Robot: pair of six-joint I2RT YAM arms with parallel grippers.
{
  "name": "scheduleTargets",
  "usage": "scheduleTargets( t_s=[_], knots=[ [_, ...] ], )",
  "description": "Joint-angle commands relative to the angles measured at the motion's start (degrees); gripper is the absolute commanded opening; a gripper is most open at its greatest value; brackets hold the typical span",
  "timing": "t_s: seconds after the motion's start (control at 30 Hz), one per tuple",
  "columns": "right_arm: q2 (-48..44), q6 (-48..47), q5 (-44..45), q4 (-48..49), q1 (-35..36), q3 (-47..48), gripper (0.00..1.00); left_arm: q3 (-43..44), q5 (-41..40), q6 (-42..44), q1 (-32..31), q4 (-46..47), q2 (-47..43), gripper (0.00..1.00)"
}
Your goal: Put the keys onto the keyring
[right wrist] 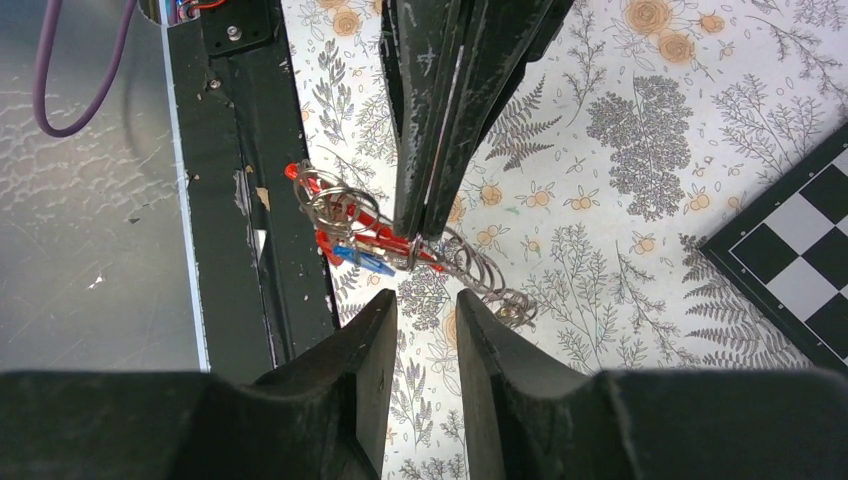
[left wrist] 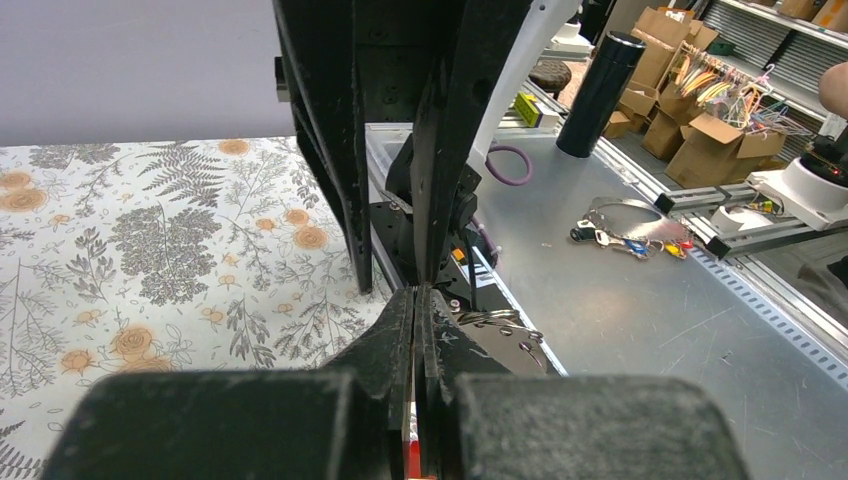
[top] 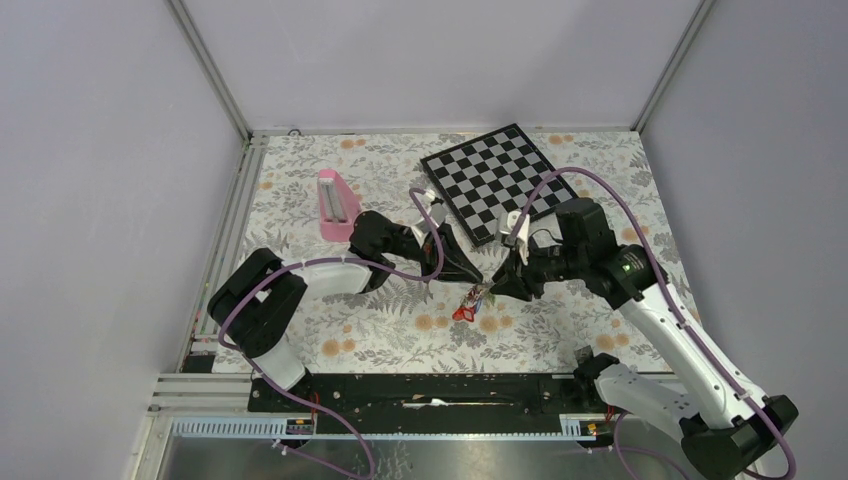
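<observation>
Keyring (right wrist: 370, 222), slim red loop with wire rings (right wrist: 335, 205), pinched by left end effector (right wrist: 418, 235), right end effector (right wrist: 428, 305) with jaws apart.

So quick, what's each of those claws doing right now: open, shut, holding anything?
Left gripper: closed, pinching the keyring by its red side.
Right gripper: open, holding nothing.

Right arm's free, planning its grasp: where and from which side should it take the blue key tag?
Probably the blue tag, pinched across its flat faces at the end nearer the black rail, coming from that side: the left gripper, shut on the keyring, crowds the other end.
</observation>
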Motion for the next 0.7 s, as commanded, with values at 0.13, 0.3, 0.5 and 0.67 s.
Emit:
scheduleTargets(
  t_s=[0.13,0.3,0.5,0.67],
  knots=[
    [-1.0,4.0,-7.19,5.38,-1.83,-3.31,0.37,0.11,-4.07,1.23,0.45,2.7,-1.16,0.0],
    [0.49,5.9,-9.43,8.75,-1.99,-4.61,0.38,-0.31,-4.68,1.18,0.4,2.69,-1.41,0.0],
    [1.91,6.36,-9.9,9.48,-2.0,-3.55,0.38,-0.77,-4.59,1.36,0.38,2.86,-1.46,0.0],
    [1.87,6.47,-8.43,9.74,-1.98,-3.22,0.38,-0.93,-4.52,1.35,0.42,3.02,-1.29,0.0]
  ],
)
